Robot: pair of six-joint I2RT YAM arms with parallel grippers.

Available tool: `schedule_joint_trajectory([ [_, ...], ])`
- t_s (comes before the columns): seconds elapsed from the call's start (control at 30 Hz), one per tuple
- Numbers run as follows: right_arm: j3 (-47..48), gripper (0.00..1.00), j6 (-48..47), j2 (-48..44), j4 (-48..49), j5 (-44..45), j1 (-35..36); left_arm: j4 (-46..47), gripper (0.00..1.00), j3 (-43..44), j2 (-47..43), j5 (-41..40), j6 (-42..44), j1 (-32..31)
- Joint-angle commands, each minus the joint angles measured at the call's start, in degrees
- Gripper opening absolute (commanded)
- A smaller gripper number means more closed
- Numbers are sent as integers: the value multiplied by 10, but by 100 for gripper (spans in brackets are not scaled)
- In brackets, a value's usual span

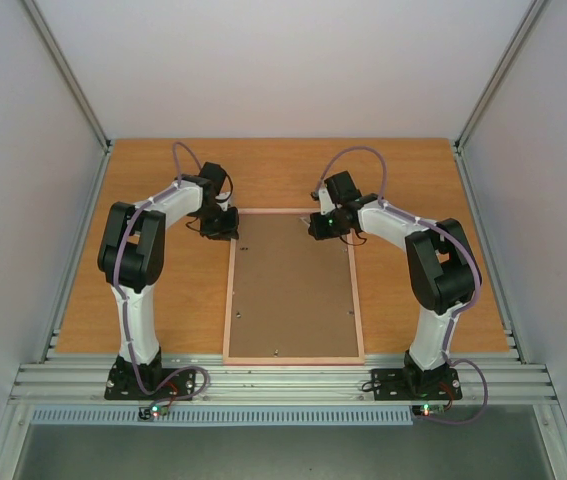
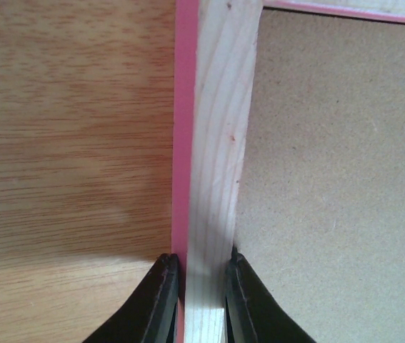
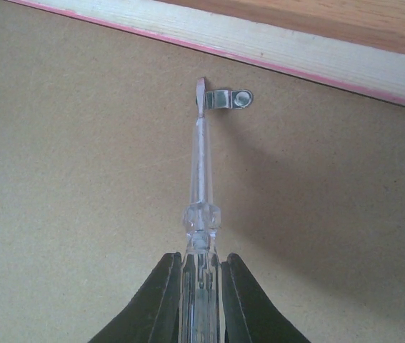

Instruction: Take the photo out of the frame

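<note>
The left gripper [image 2: 201,257] is clamped on the frame [image 2: 215,143]. One finger presses the rail's pink outer edge and the other its inner edge beside the brown board [image 2: 331,179], near the frame's far left corner. The right gripper [image 3: 201,263] is closed around a clear-handled screwdriver [image 3: 201,179] above the far end of the frame's back. The blade tip touches a small metal clip [image 3: 229,98] just inside the frame's far rail. The frame lies back-up on the table [image 1: 163,180].
</note>
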Motion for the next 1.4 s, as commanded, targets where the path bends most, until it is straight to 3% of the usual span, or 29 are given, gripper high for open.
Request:
schedule_joint_trajectory([
  [0.0,13,1,-14,-11,-19,-12,3,-10,13,-4,5,8,-4,1],
  [0.67,-70,1,-10,-164,-67,73,3,-20,13,13,4,-1,-7,15],
  [1.1,-130,1,0,-241,-90,106,2,-72,13,144,67,-23,6,30],
  [1.23,-143,1,3,-256,-98,114,2,-97,18,201,93,-38,13,30],
  [1.37,-153,1,10,-273,-106,114,2,-109,33,220,83,-45,16,30],
])
